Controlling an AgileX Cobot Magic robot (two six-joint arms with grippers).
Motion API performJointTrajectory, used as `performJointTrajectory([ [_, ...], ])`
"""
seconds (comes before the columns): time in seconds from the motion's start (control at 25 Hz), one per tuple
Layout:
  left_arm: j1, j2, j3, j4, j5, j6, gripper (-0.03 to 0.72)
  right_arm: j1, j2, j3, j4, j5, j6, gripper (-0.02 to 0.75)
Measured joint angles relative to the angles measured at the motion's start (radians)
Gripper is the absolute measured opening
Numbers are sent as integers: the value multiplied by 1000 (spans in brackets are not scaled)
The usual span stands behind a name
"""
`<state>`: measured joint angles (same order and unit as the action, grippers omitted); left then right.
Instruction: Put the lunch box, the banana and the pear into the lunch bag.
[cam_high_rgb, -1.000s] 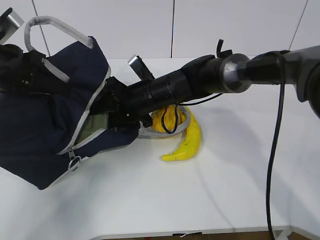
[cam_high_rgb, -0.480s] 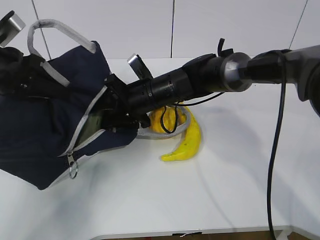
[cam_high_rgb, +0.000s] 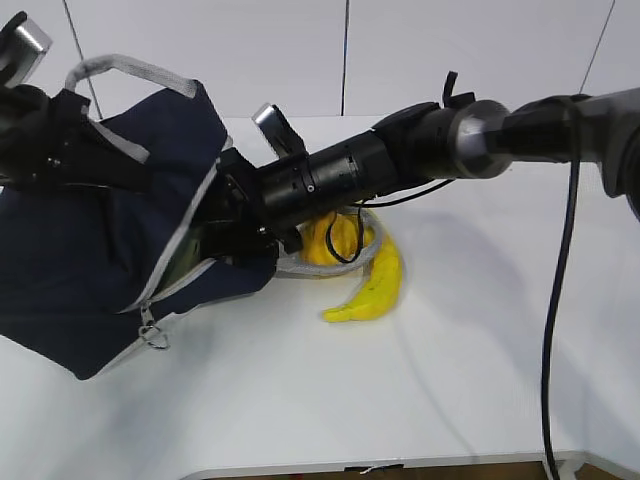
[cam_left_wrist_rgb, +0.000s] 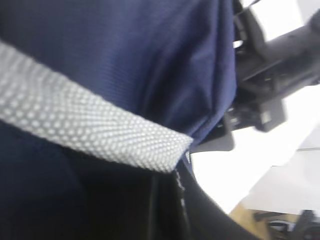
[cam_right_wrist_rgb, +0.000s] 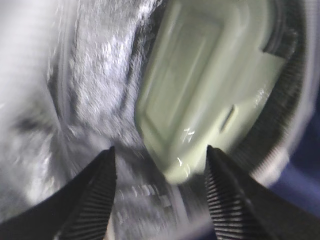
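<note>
Lunch bag (cam_high_rgb: 90, 260): navy fabric, laid on its side at the left edge of the bench, mouth turned to the right; foil lining (cam_right_wrist_rgb: 95, 70) is seen inside.
Lunch box (cam_right_wrist_rgb: 210, 85): sage-green lid, lying inside the bag.
Right gripper (cam_right_wrist_rgb: 160, 195): reached into the bag mouth; fingers are parted, nothing is held between them.
Left gripper (cam_high_rgb: 120, 160): closed on the upper bag fabric, beside the grey handle (cam_left_wrist_rgb: 85, 130).
Pear (cam_high_rgb: 330, 240): on the bench just right of the bag mouth.
Banana (cam_high_rgb: 375, 285): touching the pear, toward the front edge.

Black tubular right arm (cam_high_rgb: 340, 175) with silver joint collar, looping black cable (cam_high_rgb: 556, 300), ribbed black fingers (cam_right_wrist_rgb: 95, 200).
</note>
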<state>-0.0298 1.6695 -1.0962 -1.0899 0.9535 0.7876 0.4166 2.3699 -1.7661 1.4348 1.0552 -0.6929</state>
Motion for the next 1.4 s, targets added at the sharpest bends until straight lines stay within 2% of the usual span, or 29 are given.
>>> performJointTrajectory([
  [0.28, 0, 0, 0, -28, 59, 0, -8, 0, -81, 0, -181, 0, 3, 463],
  [0.72, 0, 0, 0, -37, 91, 0, -9, -2, -246, 0, -566, -9, 167, 463],
  [1.08, 0, 0, 0, -95, 159, 0, -9, -2, -370, 0, -969, 77, 370, 463],
  [1.2, 0, 0, 0, -98, 166, 0, -9, -2, -398, 0, -1057, 115, 417, 462],
  [1.4, 0, 0, 0, -118, 166, 0, -9, -2, -426, 0, -1110, 161, 459, 462],
])
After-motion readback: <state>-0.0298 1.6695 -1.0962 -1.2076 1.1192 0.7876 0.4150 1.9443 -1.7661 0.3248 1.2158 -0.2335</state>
